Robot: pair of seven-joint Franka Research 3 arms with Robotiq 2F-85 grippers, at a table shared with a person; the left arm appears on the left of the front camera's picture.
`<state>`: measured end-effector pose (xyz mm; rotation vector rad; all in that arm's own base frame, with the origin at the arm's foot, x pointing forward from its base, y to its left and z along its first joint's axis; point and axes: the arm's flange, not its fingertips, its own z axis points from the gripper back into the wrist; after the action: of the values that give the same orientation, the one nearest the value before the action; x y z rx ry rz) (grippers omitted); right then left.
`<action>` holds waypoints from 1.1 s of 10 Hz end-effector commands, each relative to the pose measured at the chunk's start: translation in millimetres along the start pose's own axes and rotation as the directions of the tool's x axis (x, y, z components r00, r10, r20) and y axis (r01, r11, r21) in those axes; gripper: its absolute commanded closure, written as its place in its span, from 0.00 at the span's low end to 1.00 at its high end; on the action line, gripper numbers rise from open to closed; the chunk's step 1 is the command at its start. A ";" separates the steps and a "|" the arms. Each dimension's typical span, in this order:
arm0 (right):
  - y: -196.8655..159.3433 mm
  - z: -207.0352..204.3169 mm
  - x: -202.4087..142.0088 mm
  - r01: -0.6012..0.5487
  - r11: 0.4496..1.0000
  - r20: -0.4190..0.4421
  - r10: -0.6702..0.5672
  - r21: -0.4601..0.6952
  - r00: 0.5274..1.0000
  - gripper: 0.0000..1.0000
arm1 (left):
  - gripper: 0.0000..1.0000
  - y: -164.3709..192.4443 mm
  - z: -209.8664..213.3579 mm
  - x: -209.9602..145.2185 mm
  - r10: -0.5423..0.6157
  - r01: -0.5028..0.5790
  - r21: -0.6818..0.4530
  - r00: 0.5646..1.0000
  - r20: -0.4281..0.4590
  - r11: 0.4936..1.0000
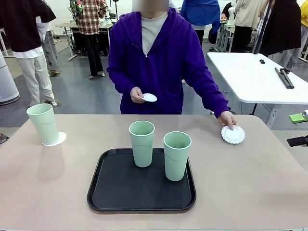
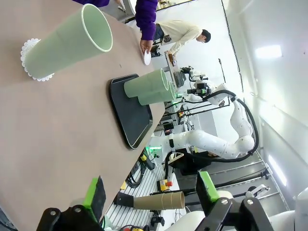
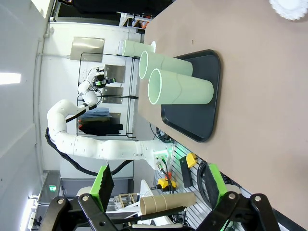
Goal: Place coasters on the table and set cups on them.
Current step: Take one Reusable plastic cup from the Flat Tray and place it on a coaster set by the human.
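My left gripper point(image 2: 150, 188) and right gripper point(image 3: 159, 180) are both wide open and hold nothing. Nearest on the beige table point(image 1: 250, 183) lies the black tray point(image 1: 120, 197), and on it stand the left cup point(image 1: 142, 144) and the right cup point(image 1: 176, 156). Farther left, the third cup point(image 1: 43, 124) stands on a first coaster point(image 1: 58, 140). At the far edge, the person's hand point(image 1: 227, 119) presses a second coaster point(image 1: 233, 135) on the table. The other hand point(image 1: 136, 95) holds the third coaster point(image 1: 149, 97) above the table.
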<state>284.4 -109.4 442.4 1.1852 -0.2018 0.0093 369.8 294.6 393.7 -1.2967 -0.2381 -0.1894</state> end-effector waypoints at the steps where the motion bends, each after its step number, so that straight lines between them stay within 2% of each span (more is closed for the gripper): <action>1: 0.0 0.1 0.2 -0.002 1.000 0.000 0.002 0.006 1.000 0.00 | 0.00 -1.5 1.3 -0.5 0.004 -0.004 0.009 1.000 0.001 1.000; 11: 0.0 0.1 0.2 -0.002 1.000 0.000 0.002 0.006 1.000 0.00 | 0.00 -1.5 1.3 -0.5 0.004 -0.004 0.009 1.000 0.001 1.000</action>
<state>284.4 -109.4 442.4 1.1852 -0.2018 0.0093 369.9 294.6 393.6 -1.2968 -0.2381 -0.1895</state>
